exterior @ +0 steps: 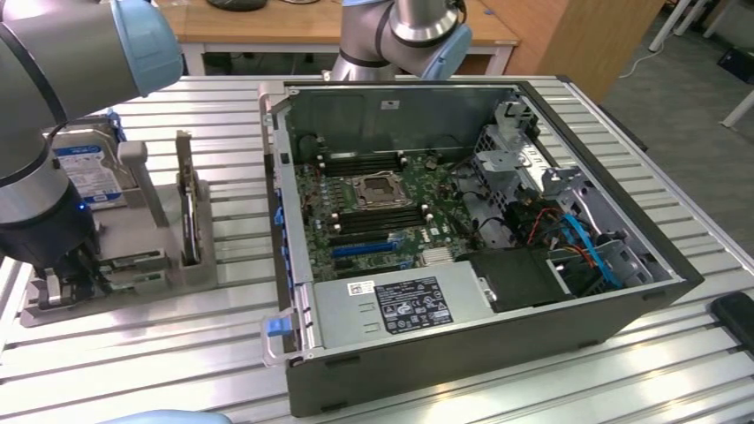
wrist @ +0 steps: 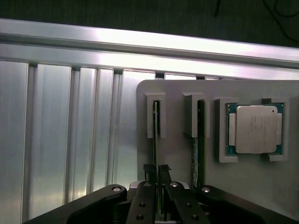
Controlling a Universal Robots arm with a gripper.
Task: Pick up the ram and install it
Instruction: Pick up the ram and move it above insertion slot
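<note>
No text is legible. The power supply label (exterior: 401,305), well apart from the claw (wrist: 157,173), the hard drive label (exterior: 85,172) near it and the processor lid print (wrist: 256,128) beside it are all unreadable.

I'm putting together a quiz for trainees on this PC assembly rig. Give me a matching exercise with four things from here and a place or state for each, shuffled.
1 ram
2 processor
3 computer case
4 hard drive

A lying flat in the holder
B open, board showing
C on edge, clamped by the gripper
D upright, blue label

Pairs: 1-C, 2-A, 3-B, 4-D
</note>
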